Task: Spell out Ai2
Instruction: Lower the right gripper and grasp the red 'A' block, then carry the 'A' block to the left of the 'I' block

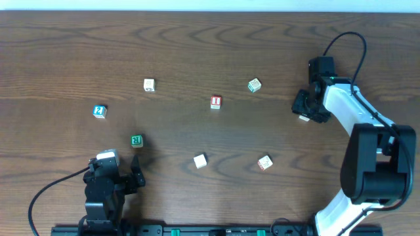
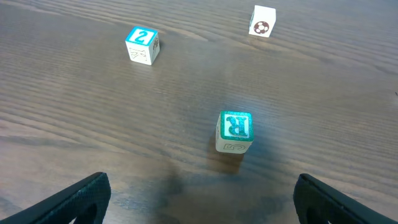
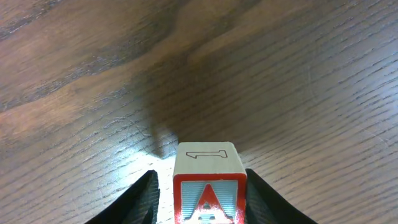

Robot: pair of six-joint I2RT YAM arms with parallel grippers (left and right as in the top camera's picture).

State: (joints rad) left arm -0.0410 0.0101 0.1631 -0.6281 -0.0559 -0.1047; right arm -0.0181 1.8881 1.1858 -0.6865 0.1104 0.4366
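A cube (image 3: 209, 190) sits between the fingers of the right gripper (image 3: 200, 182), on the right side of the table (image 1: 197, 39); if they press it, I cannot tell. The left gripper (image 2: 199, 202) stands wide; beyond it the green R cube (image 2: 235, 130), then the 2 cube (image 2: 142, 43). The I cube (image 1: 216, 101) lies mid-table.

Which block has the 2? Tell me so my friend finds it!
On the left half of the wooden table, three blocks sit apart. The 2 block is farthest left. Only it has a blue frame; the R block is green, the ball block white.
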